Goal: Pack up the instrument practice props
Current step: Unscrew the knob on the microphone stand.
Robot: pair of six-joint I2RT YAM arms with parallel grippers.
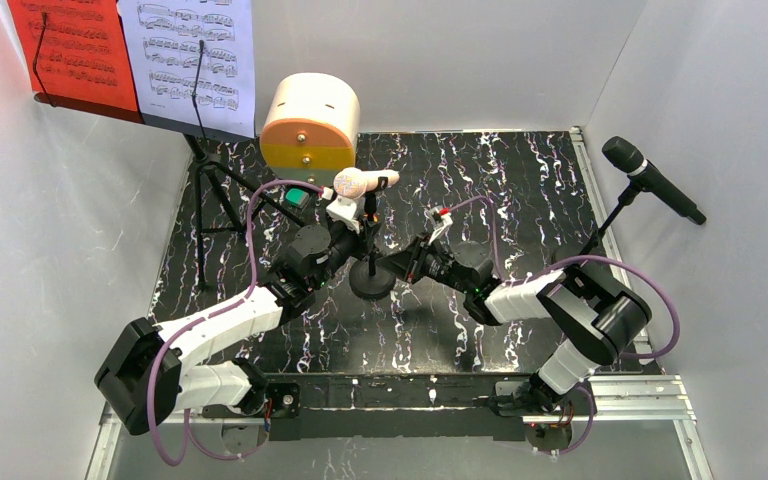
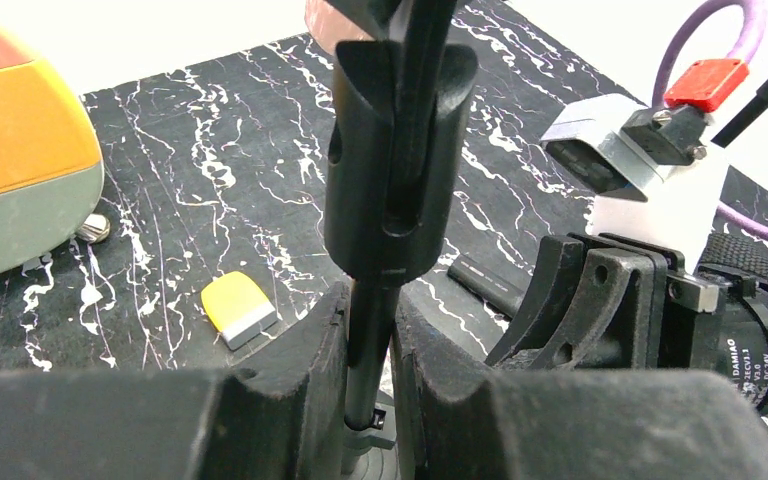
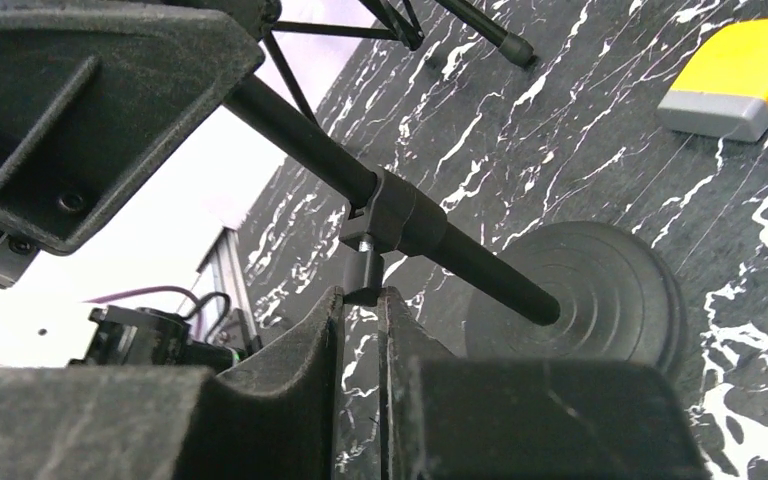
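The tabletop [image 1: 520,180] had a smooth, faintly glossy black marble-look surface with white veins. The mic holder [image 3: 610,280] was matt black, its round base finely ringed. The left claw [image 2: 370,312] had rough, matt black pads. At eleven o'clock, the sheet-music pages [image 1: 195,60] were paper.

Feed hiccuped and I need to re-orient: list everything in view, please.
Table: one, black marbled, under everything.
Music rack: one, black, tripod legs, back left.
Pages: two, red page and white page, on the rack.
Box: one, cream, orange and green, back centre.
Stands: two, black, centre stand with a round base, right stand by the right edge.
Microphones: two, cream microphone on the centre stand, black microphone on the right stand.
Block: one, yellow and grey, near the box.
Green thing: one, small, square, beside the left arm.
End effectors: two, black, left end effector shut on the centre stand's pole, right end effector closed on its clamp screw.
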